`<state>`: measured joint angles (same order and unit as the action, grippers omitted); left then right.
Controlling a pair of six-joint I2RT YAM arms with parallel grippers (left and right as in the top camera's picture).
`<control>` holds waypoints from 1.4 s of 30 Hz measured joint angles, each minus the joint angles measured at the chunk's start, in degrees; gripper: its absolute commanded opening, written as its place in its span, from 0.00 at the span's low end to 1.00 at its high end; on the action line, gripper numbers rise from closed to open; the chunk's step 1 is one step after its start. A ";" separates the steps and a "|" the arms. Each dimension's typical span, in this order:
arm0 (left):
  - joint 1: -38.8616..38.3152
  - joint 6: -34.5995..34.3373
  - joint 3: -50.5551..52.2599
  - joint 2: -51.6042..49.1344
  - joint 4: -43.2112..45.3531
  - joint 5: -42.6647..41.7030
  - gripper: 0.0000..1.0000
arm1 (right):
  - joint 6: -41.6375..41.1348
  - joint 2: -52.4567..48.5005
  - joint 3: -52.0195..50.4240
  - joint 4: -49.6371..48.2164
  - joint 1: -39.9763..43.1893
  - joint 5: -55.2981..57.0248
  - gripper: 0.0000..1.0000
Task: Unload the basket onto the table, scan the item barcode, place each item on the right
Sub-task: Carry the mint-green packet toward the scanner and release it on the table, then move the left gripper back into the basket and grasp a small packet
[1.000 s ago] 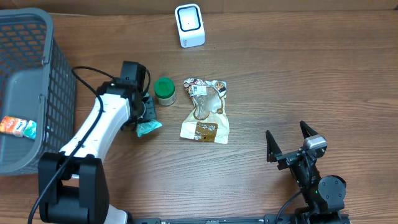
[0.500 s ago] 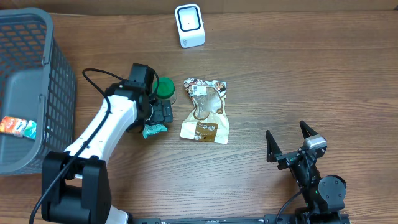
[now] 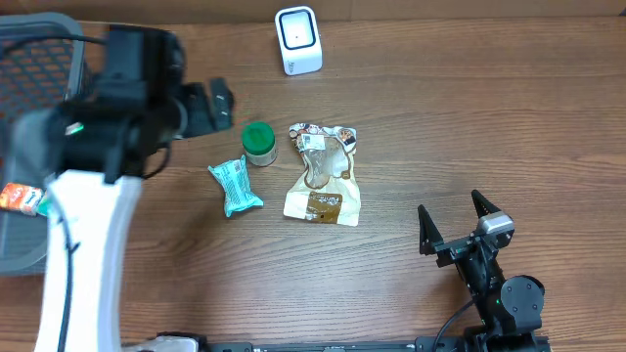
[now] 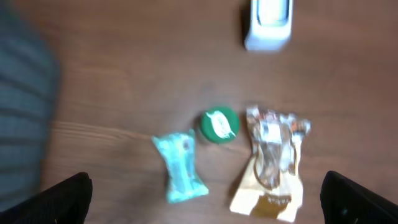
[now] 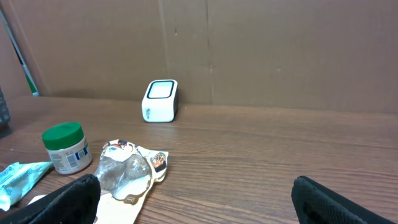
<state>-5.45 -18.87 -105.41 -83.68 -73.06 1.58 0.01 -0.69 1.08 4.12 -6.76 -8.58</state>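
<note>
We're looking at the table (image 3: 469,117) with the grey basket (image 3: 39,127) at far left, one small packet (image 3: 22,198) inside it. The brown pouch (image 3: 323,176), the teal packet (image 3: 235,186) and the green-lidded jar (image 3: 259,142) lie clustered mid-table, well apart from the scanner (image 3: 298,39) at the far edge. The left gripper (image 3: 217,106) hangs high between basket and jar, spread wide and empty. The right gripper (image 3: 455,223) is wide and empty too. Nothing faces the scanner, so we judge the pick-up and the scan are both left to do.
</note>
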 measured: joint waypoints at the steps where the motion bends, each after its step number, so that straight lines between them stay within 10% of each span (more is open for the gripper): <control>1: 1.97 -0.02 -1.77 0.59 -1.05 0.52 1.00 | -0.02 0.00 0.00 0.00 0.00 0.00 1.00; 16: 44.11 -8.68 -4.57 -2.99 -3.30 -2.75 0.97 | -0.04 0.00 0.00 0.02 -0.02 -0.02 1.00; 33: 46.36 -9.35 3.30 -23.47 -2.45 6.01 0.68 | -0.04 0.00 0.00 0.00 -0.02 0.00 1.00; 42: 46.36 -9.05 13.90 -30.21 7.85 8.15 0.68 | -0.04 0.00 0.00 -0.02 -0.02 0.00 1.00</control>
<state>40.91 -27.92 -91.50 -113.89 -65.21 9.74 -0.03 -0.69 1.08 4.10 -6.79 -8.58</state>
